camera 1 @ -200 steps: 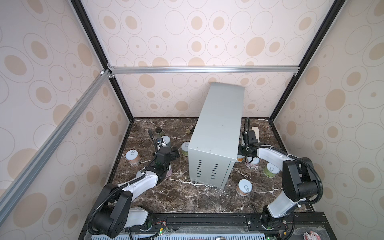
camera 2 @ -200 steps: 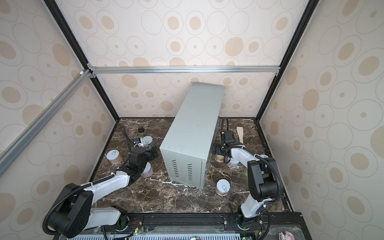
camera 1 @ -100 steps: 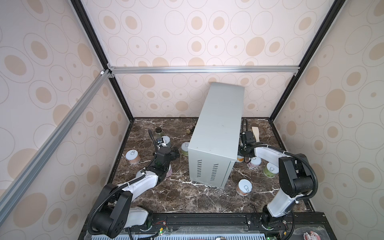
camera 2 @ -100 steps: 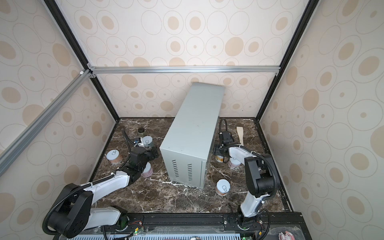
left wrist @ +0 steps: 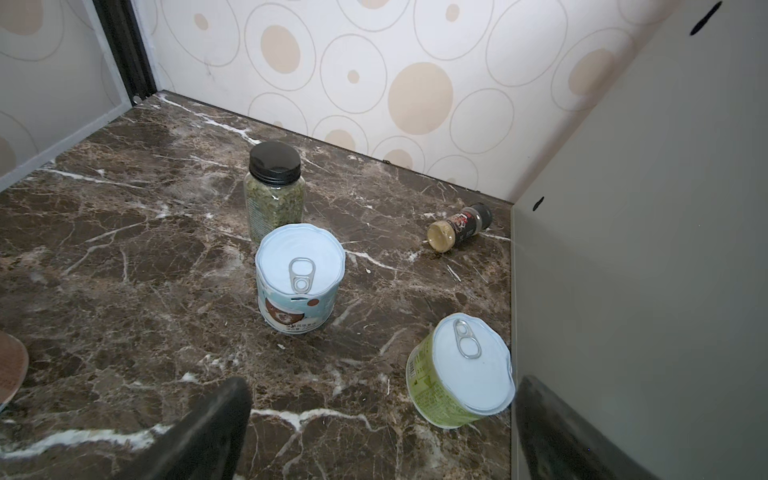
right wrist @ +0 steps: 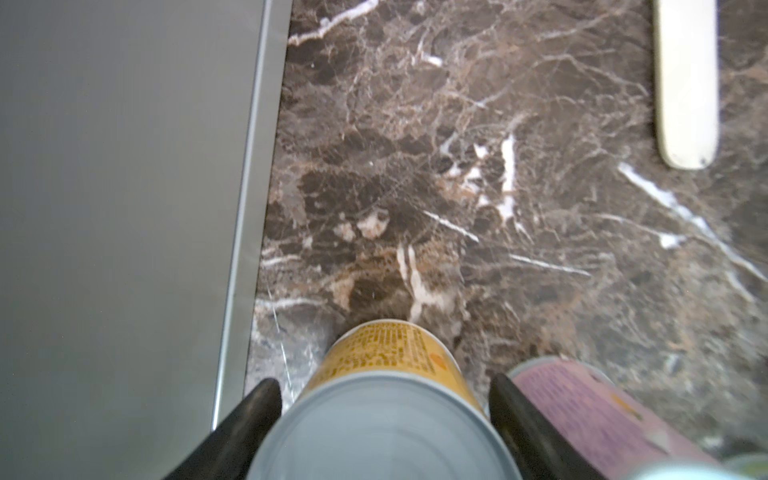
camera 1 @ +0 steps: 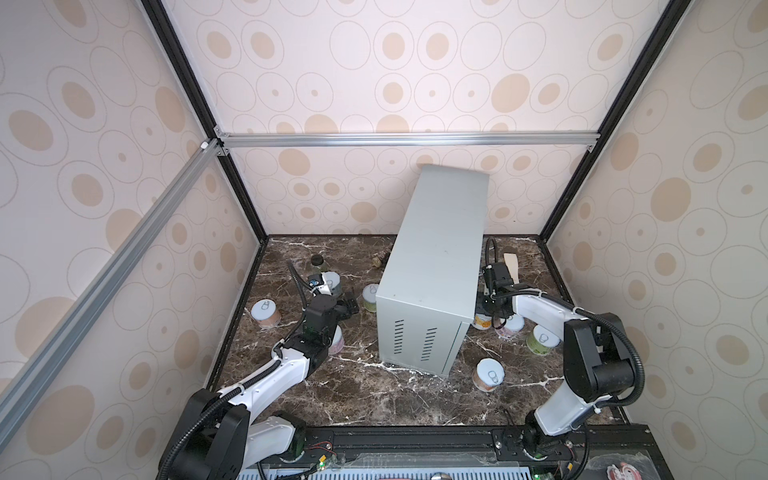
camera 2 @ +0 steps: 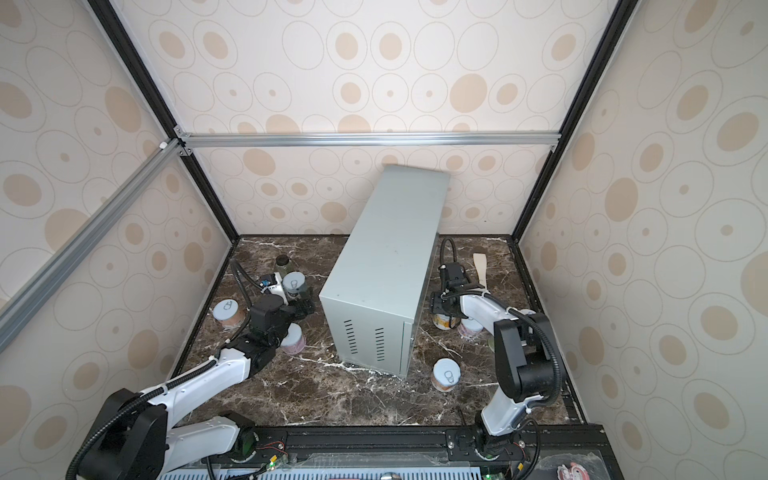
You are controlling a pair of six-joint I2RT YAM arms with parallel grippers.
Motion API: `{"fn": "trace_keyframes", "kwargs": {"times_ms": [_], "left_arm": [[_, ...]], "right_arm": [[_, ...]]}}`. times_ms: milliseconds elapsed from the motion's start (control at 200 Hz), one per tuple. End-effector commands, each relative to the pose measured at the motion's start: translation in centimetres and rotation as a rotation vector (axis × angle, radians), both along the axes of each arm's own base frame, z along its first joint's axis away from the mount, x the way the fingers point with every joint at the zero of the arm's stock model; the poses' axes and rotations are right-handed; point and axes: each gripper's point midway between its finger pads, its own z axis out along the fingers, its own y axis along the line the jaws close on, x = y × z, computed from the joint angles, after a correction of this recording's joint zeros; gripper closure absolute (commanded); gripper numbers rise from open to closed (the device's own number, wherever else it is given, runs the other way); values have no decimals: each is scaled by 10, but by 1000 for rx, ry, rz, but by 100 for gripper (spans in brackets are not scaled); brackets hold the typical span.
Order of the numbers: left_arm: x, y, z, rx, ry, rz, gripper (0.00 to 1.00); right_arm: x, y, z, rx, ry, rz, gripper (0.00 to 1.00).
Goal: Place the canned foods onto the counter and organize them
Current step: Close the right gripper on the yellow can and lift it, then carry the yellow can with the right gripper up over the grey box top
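On the dark marble surface (camera 1: 374,399), my right arm reached low alongside the one grey counter (camera 1: 436,257), right gripper (right wrist: 383,383) clamped on the yellow tin (right wrist: 386,353). My left arm stretched forward, left gripper (left wrist: 382,384) spread wide near a green tin (left wrist: 461,374). In a top view I counted eight tins (camera 1: 489,374), all on the marble.

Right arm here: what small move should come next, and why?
Probably lift the yellow can straight up. The right gripper grips it, fingers against both sides, and it stands on the marble beside the counter, whose top holds no cans. A pink can sits close by, so a vertical lift should avoid knocking it.
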Motion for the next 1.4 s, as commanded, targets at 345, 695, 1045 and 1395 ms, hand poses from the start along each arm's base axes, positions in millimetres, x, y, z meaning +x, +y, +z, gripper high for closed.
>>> {"fn": "trace_keyframes", "kwargs": {"times_ms": [345, 695, 1045, 1395], "left_arm": [[-29, -11, 51, -98, -20, -101, 1], [-51, -10, 92, -58, 8, -158, 1], [-72, 4, 136, 83, 27, -180, 1], [-79, -12, 176, 93, 10, -291, 1]], "right_arm": [[-33, -7, 101, 27, -130, 6, 43], [-74, -14, 190, 41, -264, 43, 45], [-117, -12, 255, 81, -334, 115, 46], [-142, 0, 308, 140, -379, 208, 50]]}}
